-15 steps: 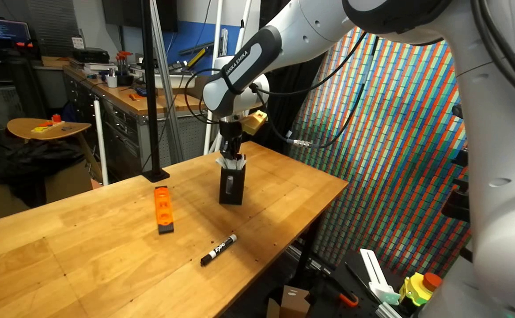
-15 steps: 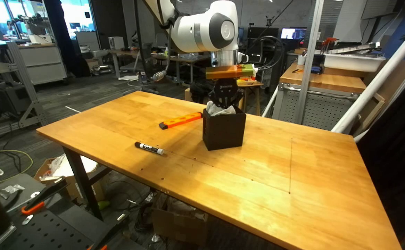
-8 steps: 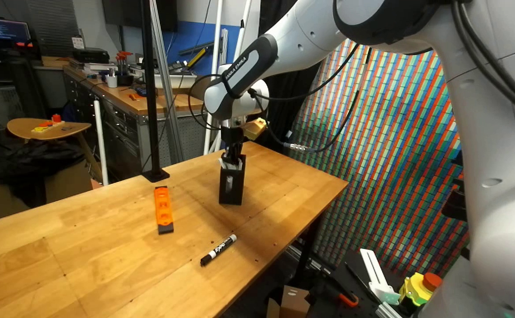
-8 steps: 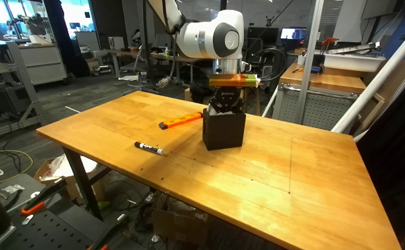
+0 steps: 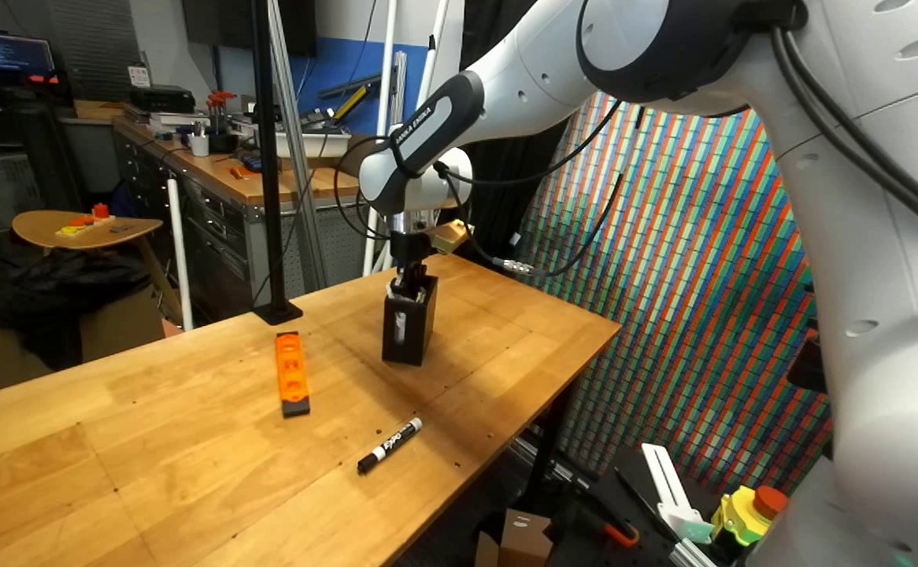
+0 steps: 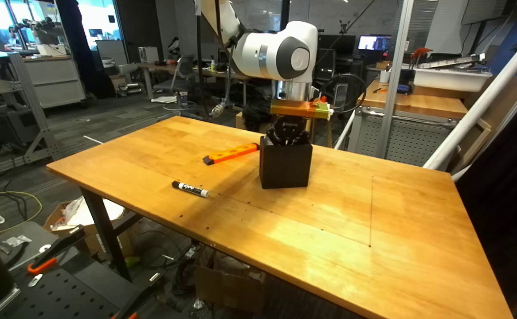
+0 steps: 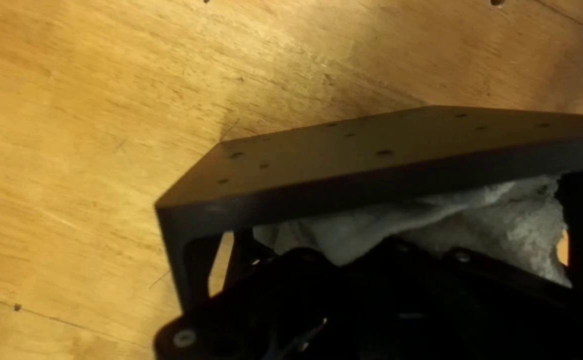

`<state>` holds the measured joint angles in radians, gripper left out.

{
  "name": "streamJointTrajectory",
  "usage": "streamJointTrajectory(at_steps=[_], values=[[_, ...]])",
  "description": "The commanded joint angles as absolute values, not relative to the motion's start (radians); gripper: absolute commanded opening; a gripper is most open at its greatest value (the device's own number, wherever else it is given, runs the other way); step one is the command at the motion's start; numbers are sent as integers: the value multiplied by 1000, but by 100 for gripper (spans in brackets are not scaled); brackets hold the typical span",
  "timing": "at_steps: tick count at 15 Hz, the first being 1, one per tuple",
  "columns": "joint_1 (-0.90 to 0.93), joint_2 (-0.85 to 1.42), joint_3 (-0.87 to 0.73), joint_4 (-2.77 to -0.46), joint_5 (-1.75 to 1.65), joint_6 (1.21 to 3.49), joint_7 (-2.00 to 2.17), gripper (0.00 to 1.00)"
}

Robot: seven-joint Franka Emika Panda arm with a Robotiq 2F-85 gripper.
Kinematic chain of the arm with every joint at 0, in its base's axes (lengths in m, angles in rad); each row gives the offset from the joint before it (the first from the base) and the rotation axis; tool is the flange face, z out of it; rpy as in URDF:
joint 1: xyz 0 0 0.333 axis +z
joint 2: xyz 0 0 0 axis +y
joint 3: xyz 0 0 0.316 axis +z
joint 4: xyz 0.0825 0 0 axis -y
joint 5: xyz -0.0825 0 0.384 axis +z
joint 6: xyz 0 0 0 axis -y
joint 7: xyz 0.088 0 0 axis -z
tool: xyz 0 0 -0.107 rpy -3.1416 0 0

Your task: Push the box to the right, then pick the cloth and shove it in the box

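Okay, my claw (image 6: 287,135) sits in the box (image 6: 285,167) with the cloth (image 7: 501,220); can't tell if gripping; orange level (image 5: 292,370) left.

Above the black, silver-screwed gripper (image 6: 287,134) we see an amber block (image 6: 296,108), then a white arm (image 5: 534,79) with dark grey joint caps (image 6: 286,57) and looping black cables (image 5: 498,183).
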<state>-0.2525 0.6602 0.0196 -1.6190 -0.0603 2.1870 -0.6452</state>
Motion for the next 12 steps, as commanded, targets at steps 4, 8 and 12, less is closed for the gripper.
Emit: streamJointTrajectory(at_steps=[4, 8, 12], values=[[-252, 683, 17, -1571, -50, 2142, -648, 0], [-245, 634, 9, -1602, -65, 2162, -639, 0], [-241, 573, 2, -1636, -95, 2179, -661, 0]])
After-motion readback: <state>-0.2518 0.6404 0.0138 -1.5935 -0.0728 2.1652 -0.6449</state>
